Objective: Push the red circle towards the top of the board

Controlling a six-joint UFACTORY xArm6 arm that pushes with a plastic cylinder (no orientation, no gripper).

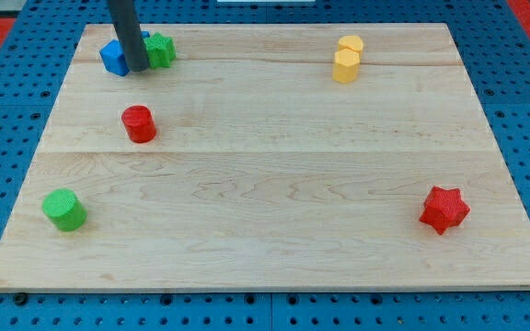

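The red circle (139, 123) is a short red cylinder on the wooden board (274, 184), at the upper left. My tip (137, 68) stands above it towards the view's top, apart from it. The tip sits between a blue block (114, 56) on its left and a green block (161, 49) on its right, close to both.
A green circle (64, 210) lies at the lower left. A red star (444, 209) lies at the lower right. Two yellow blocks (347, 59) stand together at the upper right. Blue pegboard surrounds the board.
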